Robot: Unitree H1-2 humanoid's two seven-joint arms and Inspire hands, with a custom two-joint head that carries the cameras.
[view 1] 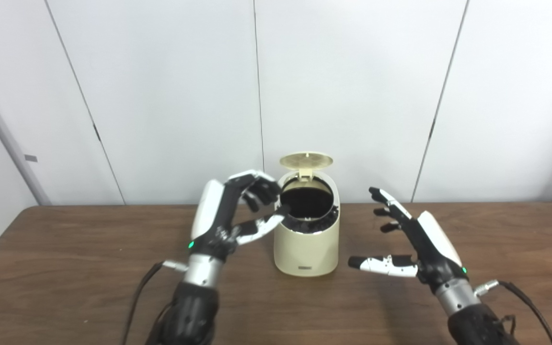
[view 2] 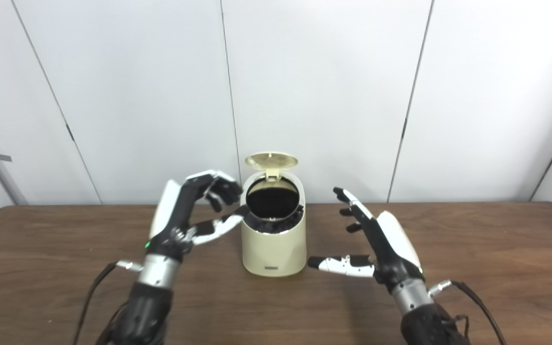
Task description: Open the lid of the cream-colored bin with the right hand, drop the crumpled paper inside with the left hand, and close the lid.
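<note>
Table (view 1: pixel 65 268): brown wood grain, set against a pale panelled wall (view 1: pixel 161 96). The far edge is seen running just behind the bin; the left corner is rounded. Wide bare surface is seen to either side of the bin and in front of it.

Bin (view 1: pixel 306 249): cream, upright, placed at the middle of the table near the far edge. Its opening is exposed, with a dark interior and a dark liner bunched at the rim.

Lid (view 1: pixel 305 160): round, cream, raised on its rear hinge above the opening, tilted back toward the wall.

Paper: not seen on the table or in either hand; whether it lies in the dark interior cannot be told.

Left hand (view 1: pixel 237 211): raised beside the bin's left side at rim height, wrist below, palm turned toward the bin. The fingers (view 1: pixel 257 187) are curled loosely over the rim's left edge; the thumb (view 1: pixel 261 225) is stretched to the rim. Nothing is seen held.

Right hand (view 1: pixel 412 239): held above the table, right of the bin and clear of it. Fingers are spread and extended toward the wall; the thumb points left toward the bin's lower wall, apart from it. Nothing is held.

Cables (view 1: pixel 525 299): dark, trailing from both wrists toward the near edge.
</note>
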